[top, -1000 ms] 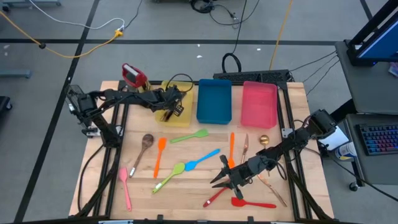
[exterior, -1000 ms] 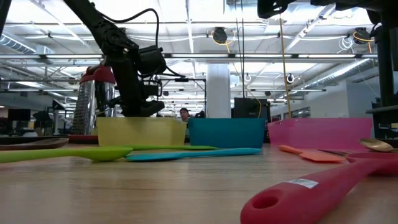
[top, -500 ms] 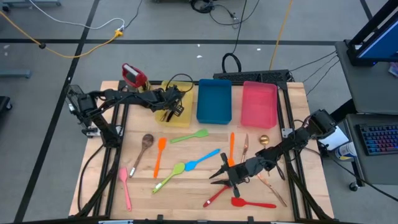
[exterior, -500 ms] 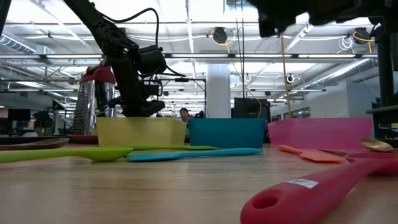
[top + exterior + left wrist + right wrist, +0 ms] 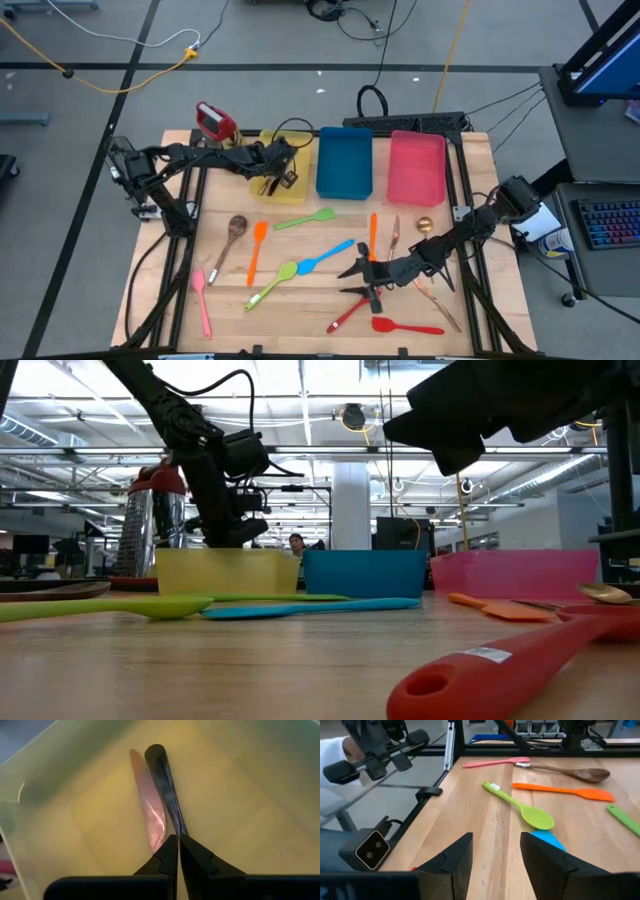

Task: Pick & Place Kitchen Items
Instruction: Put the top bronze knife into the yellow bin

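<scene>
Right end effector now wider, empty; left clamped on slim dark utensil.

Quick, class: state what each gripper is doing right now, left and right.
Left gripper: shut on the dark metal utensil, inside the yellow tray.
Right gripper: open, holding nothing, above the table.

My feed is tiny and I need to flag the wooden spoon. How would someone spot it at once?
Start at the yellow tray, the leftmost of three at the table's far edge. Straight toward the near edge from its left corner lies the wooden spoon, beside an orange spatula. It is the only brown piece there, with a round dark bowl; its neighbours are bright plastic.
</scene>
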Robot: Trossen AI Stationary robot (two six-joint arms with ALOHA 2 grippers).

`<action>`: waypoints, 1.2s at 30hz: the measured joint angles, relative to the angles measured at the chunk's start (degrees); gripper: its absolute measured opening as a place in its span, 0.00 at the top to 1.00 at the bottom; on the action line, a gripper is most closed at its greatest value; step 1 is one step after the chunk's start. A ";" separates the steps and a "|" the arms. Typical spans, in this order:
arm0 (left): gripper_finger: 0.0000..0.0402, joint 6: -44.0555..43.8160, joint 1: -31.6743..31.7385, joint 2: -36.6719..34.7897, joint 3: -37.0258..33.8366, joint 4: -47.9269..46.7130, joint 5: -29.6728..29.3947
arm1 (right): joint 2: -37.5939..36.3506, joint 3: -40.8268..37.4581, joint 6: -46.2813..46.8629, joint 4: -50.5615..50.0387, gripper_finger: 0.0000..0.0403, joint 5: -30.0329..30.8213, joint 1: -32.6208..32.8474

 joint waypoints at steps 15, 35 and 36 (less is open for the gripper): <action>0.72 8.47 -0.21 0.00 0.00 5.60 1.30 | 0.00 0.00 6.32 -4.73 0.61 8.18 1.02; 0.73 18.30 -10.16 -7.51 0.02 26.67 1.39 | -0.02 0.02 30.56 -24.32 0.62 25.89 9.45; 0.73 18.41 -10.83 -7.82 0.02 26.73 1.39 | -0.02 0.02 31.77 -26.12 0.62 26.04 9.61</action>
